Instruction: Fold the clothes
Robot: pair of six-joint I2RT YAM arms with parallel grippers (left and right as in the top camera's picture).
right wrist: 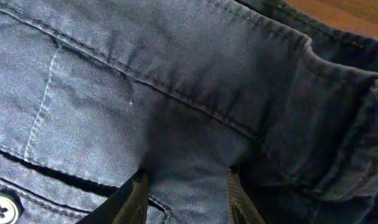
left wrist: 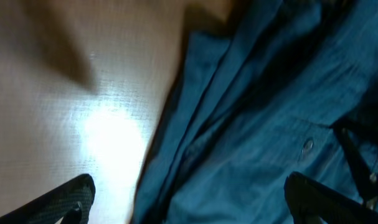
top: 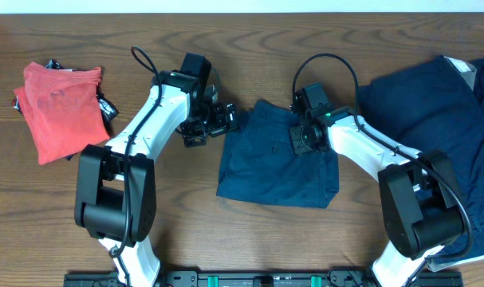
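1. Table [top: 249, 239]: one wooden surface carrying all items.
2. Blue clothes, count two.
   - Large garment [top: 433, 112]: lies spread at the right edge, partly out of the overhead view. Its long axis runs from the far side to the near side. A pale label [top: 465, 72] shows at its far end.
   - Shorts [top: 265, 171]: folded flat at the table centre, between the two arms. The outline is nearly square and slightly tilted, so no clear long axis can be read. In the right wrist view the stitched band lies toward the bare wood.
3. Red garment [top: 62, 108], count one: crumpled at the far left, well apart from the blue items.
4. Arms, count two.
   - Left gripper [top: 230, 119]: at the shorts' far-left edge, fingers spread wide, cloth edge below them.
   - Right gripper [top: 301, 142]: over the shorts' far-right part, fingertips apart against flat cloth, near one white button [right wrist: 2, 208].
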